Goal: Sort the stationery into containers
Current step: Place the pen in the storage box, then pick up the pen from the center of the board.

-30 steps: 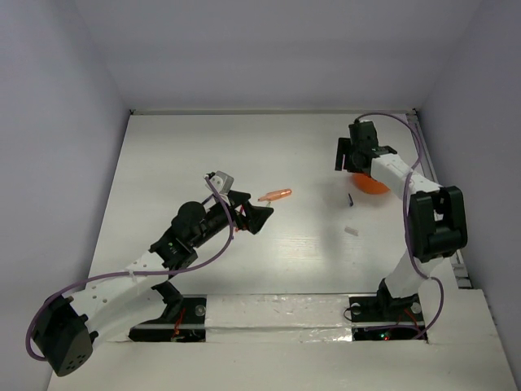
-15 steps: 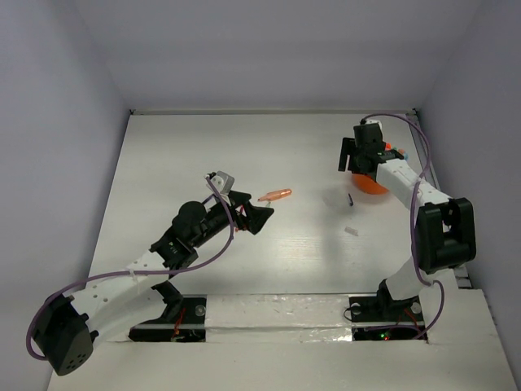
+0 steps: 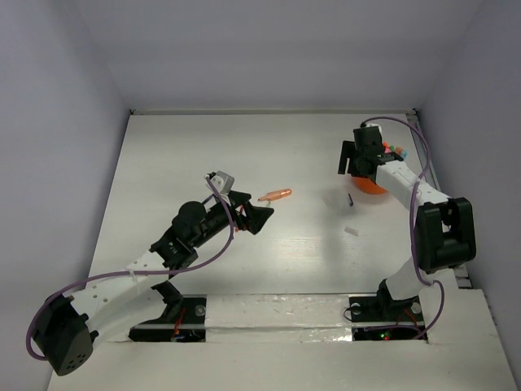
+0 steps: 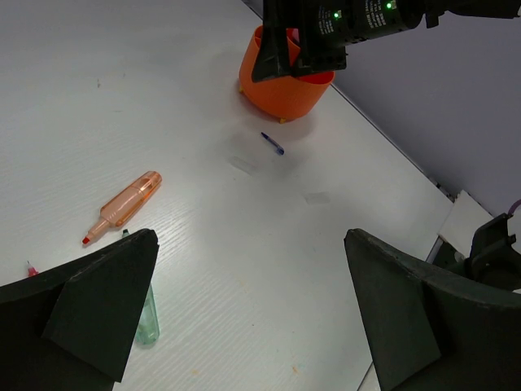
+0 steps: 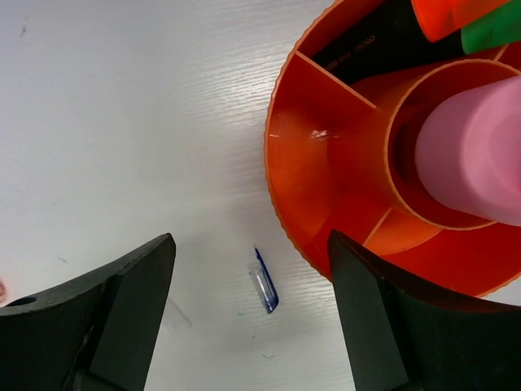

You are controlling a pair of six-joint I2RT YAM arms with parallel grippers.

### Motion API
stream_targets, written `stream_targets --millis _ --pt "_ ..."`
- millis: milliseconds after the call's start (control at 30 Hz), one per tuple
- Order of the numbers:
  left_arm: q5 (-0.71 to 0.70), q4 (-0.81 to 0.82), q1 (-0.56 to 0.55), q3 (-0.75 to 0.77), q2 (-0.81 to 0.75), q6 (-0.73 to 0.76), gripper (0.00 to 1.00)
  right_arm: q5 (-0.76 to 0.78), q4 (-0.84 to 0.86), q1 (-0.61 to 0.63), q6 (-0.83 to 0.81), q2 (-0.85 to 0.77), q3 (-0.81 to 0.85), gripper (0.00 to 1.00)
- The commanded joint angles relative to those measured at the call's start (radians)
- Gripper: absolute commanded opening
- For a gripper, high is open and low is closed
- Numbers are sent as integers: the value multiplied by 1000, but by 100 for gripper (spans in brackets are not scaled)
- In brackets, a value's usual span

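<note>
The right jaws hang spread and empty, straddling the blue pen bit (image 5: 264, 287), which lies on the surface just beside the orange holder (image 5: 313, 155). I judge that's my pick: descend straight, keep the holder-side finger off the rim, and pinch across the bit's width. The left jaws, also spread, hover near the orange highlighter (image 4: 122, 205).
</note>
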Motion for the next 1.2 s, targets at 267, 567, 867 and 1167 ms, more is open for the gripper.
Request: stream_targets --millis 267,567,867,1167 --pt "-20 38 -4 -5 -6 5 99 -136 170 19 -43 -127 -7 87" --pt "-104 12 -4 -9 -19 5 99 -216 204 309 -12 -95 -119 24" --pt "-268 -34 -4 -20 -61 -3 99 -182 274 547 129 -102 -239 50" --pt "-263 -25 -4 -23 -47 -10 99 83 175 497 152 -120 -245 57"
